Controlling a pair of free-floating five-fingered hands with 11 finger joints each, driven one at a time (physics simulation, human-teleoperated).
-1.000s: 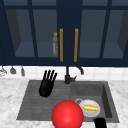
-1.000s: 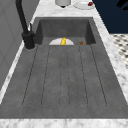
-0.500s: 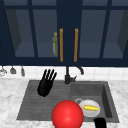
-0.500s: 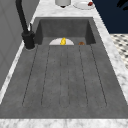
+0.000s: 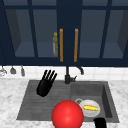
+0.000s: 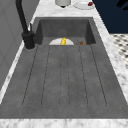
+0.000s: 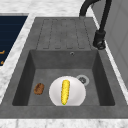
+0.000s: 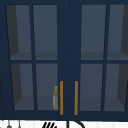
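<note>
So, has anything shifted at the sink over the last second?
Nothing visibly changed. The left robot hand hovers open over the grey ridged drainboard as before, the right robot hand sits at the sink's front edge, and the yellow corn cob lies on the round white plate.

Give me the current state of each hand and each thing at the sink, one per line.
Left black hand: open, fingers straight, above the draining board.
Right black hand: at the sink's front edge.
Yellow corn cob: lying on the plate.
White round plate: flat in the basin.
Dark blue glass-fronted cabinet doors: closed.
</note>
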